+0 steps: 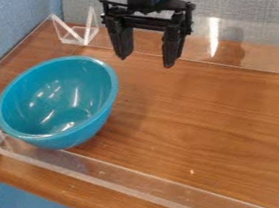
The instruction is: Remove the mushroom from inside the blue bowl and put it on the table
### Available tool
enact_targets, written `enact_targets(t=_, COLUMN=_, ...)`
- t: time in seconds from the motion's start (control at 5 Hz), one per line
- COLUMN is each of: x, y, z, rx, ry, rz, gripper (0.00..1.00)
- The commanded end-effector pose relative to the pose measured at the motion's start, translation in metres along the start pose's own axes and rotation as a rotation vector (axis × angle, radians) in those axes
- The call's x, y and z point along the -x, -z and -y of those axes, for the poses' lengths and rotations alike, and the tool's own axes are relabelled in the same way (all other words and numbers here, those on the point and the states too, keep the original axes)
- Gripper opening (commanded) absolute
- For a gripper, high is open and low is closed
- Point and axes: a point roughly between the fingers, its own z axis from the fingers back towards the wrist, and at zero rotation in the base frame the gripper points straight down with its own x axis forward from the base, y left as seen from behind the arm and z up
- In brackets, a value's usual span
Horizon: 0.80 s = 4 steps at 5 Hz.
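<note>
The blue bowl [57, 102] rests at the left of the table [199, 116], a glossy turquoise bowl seen from above; its inside shows only light reflections. The mushroom is not visible in this view. My black gripper [149, 54] hangs above the table's far side, up and to the right of the bowl, apart from it. Its two fingers point down, spread open, with nothing between them.
Low clear acrylic walls [115, 176] edge the wooden table along the front, left and back. A clear triangular bracket [78, 31] stands at the back left corner. A blue-grey wall lies behind.
</note>
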Motion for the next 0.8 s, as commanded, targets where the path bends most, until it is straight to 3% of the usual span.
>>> enact_targets(t=0.0, x=-0.005, y=0.01, z=-0.007, rx=0.001, ry=0.003, rz=-0.011, gripper=1.0)
enact_targets(t=0.2, x=-0.038, y=0.021, z=-0.008, rx=0.005, ry=-0.001, rz=0.005, gripper=1.0)
enact_targets(t=0.4, x=-0.064, y=0.018, z=0.001, rx=0.003, ry=0.045, rz=0.028, gripper=1.0)
enact_targets(t=0.6, x=-0.081, y=0.019, z=0.007, rx=0.002, ry=0.087, rz=0.039, gripper=1.0)
